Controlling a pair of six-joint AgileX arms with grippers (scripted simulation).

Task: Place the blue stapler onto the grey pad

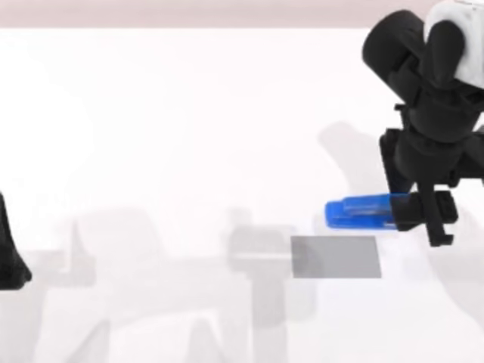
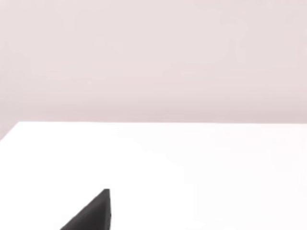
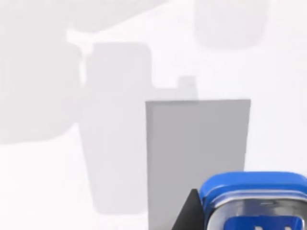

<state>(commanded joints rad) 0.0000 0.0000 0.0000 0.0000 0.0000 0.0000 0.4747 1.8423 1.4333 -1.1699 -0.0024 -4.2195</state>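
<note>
The blue stapler [image 1: 358, 210] lies lengthwise in the top view, just past the far edge of the grey pad [image 1: 336, 256], toward the pad's right half. My right gripper [image 1: 414, 211] is shut on the stapler's right end. In the right wrist view the blue stapler [image 3: 253, 199] fills the lower corner, with one dark fingertip [image 3: 190, 216] against its side. Behind it lies the grey pad [image 3: 192, 148]. My left arm [image 1: 10, 259] is parked at the table's left edge.
Pale grey shadows of the arms lie on the white table [image 1: 189, 128] left of the pad. The left wrist view shows only bare white table [image 2: 192, 167], a pinkish wall and one dark corner of its own gripper.
</note>
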